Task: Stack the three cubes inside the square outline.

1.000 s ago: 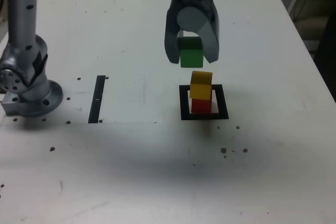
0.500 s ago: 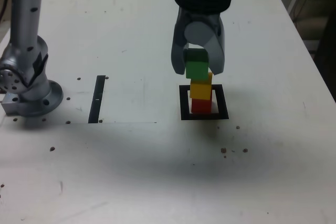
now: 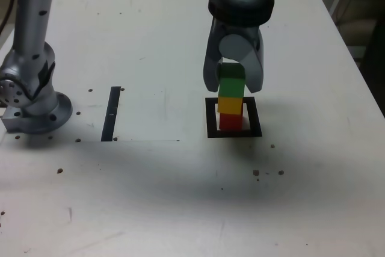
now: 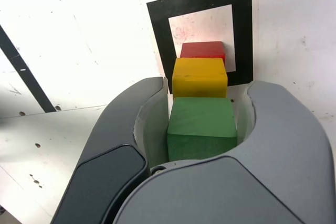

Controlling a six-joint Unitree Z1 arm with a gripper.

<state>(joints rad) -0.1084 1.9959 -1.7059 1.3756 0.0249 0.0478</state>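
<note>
The hand [image 4: 202, 121] is gripping the green cube [image 4: 202, 127] between its fingers, the yellow cube [image 4: 199, 78] is showing just beyond, and the red cube [image 4: 202, 50] is peeking past that.

Likely lab or workshop bench: arm base [image 3: 37, 103] bolted-looking on a marked, scuffed white tabletop [image 3: 156, 197], black square outline [image 3: 255, 118] under the gripper [image 3: 233, 82].

Contact between cubes unclear
The jaws [image 3: 233, 82] partly hide the green cube's [image 3: 231, 80] sides; whether it touches the yellow cube [image 3: 230, 105] is unclear, and the red cube's [image 3: 231, 122] top is covered
</note>
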